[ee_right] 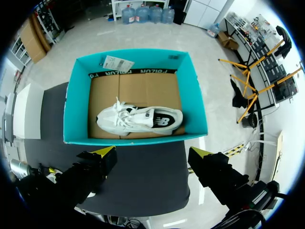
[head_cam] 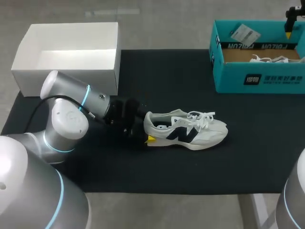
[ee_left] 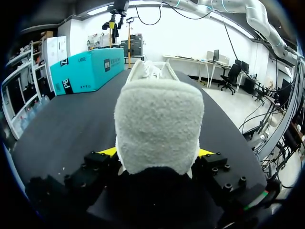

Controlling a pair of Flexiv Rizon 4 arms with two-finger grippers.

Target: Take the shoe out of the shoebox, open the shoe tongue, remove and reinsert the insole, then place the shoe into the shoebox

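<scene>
Gripping side: the left gripper (head_cam: pixel 146 130) is closed around the heel of the shoe (head_cam: pixel 188 131), with one yellow tip on each side of it.
Shoe: white with a dark side mark and loose laces. It stands on its sole on the black mat (head_cam: pixel 167 81), toe toward the right arm's side, well apart from the shoebox (head_cam: pixel 259 78).
Left wrist view: it adds the contact. The soft pale heel sits between both yellow tips and hides much of the shoe, and the teal shoebox is far ahead, to one side.
Right gripper (ee_right: pixel 152 152): it hangs high above the shoebox with its fingers wide apart and nothing between them. The head view shows only a small part of it.
Shoebox: teal and open, at the far right of the table.
Right wrist view: only here the inside of the box is plain. A second shoe (ee_right: pixel 138 119) lies on the brown floor, and a paper tag (ee_right: pixel 118 62) lies at one wall.
White box (head_cam: pixel 66 71): open, at the far left, behind the left arm.
</scene>
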